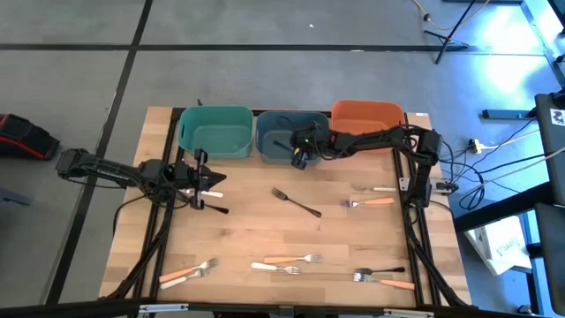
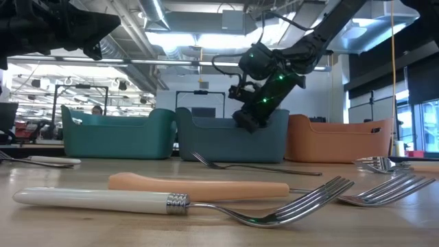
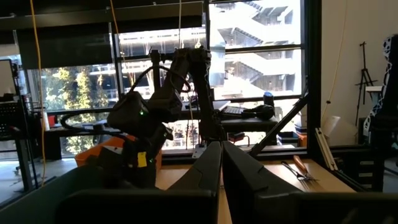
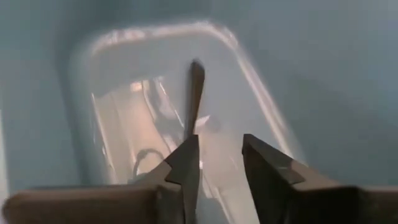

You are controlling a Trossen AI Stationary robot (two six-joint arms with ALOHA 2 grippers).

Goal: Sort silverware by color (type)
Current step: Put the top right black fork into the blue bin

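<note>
Grey floor with dark seams surrounds a pale wooden desk [image 1: 238, 234] in the high view, and three bins stand in a row along its far edge, toward twelve o'clock.

At about nine o'clock the left claw [image 1: 214, 187] hovers just in front of the teal bin [image 1: 214, 131]. Its fingers are pressed together with nothing between them.

Next along is the blue-grey bin [image 1: 278, 134], at twelve o'clock. The right claw [image 4: 216, 163] hangs over its right part with its fingers apart, and in the right wrist view a black fork [image 4: 194, 93] lies loose inside the bin beyond the fingertips. I judge this fork to be just delivered. What else the bins hold I cannot tell.

Farthest right in the row, near one o'clock, is the orange bin [image 1: 369, 113].

Much of the silverware is unsorted on the desk. From left to right: a pair of forks [image 1: 187, 272], one orange-handled and one pale, at seven o'clock; a white-handled piece and a black one under the left claw; a white fork [image 1: 275, 267] and an orange one [image 1: 291, 259] at six o'clock; a dark fork [image 1: 295, 203] near the centre; a black fork [image 1: 381, 270] and an orange fork [image 1: 385, 282] at five o'clock; and an orange fork [image 1: 367, 202] below a pale one [image 1: 372, 188] at three o'clock. By my reading the job is in its early part, with about eleven pieces left.
</note>
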